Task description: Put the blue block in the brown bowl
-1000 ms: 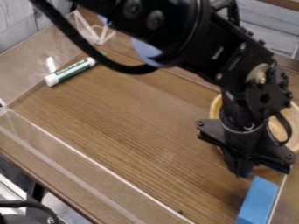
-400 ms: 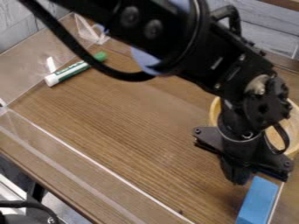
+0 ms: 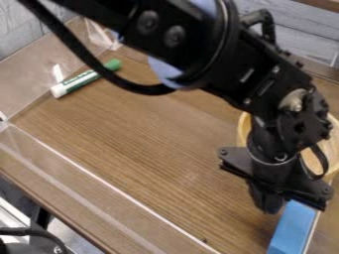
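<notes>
1. The black tool (image 3: 282, 201) points down at the lower right of the wooden surface (image 3: 133, 139), its tips right at the top end of the blue block (image 3: 292, 230).
2. Its fingers look pressed together; can't tell if they're actually pinching the block's edge or just touching it.
3. The block lies flat at the surface's lower right.
4. The brown bowl (image 3: 331, 151) peeks out behind the arm, mostly hidden.
5. A green-and-white marker (image 3: 83, 77) lies far off at the upper left.
</notes>
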